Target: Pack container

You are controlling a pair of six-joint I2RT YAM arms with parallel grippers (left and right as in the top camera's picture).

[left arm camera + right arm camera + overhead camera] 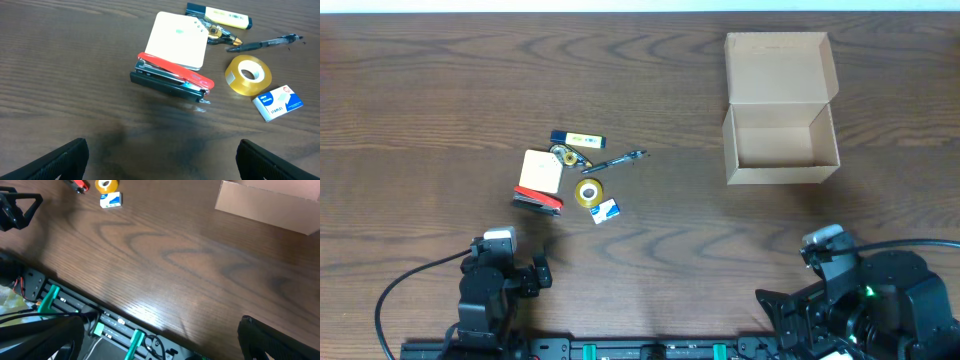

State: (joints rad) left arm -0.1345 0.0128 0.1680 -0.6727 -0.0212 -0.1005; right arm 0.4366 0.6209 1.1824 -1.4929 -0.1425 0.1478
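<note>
1. Near the table's front edge, the left gripper hovered with its fingers spread wide, holding nothing.
2. Just ahead of it lay a red-and-black stapler touching a cream notepad, with a yellow tape roll and a blue-and-white staples box beside them.
3. Over on the right, the right gripper was likewise spread wide and gripped nothing.
4. The container sat at the far right of the table, lid flap folded back, well apart from the stationery.

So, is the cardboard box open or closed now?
Open: the cardboard box has its flap lid folded back, and its inside looks empty.
</note>
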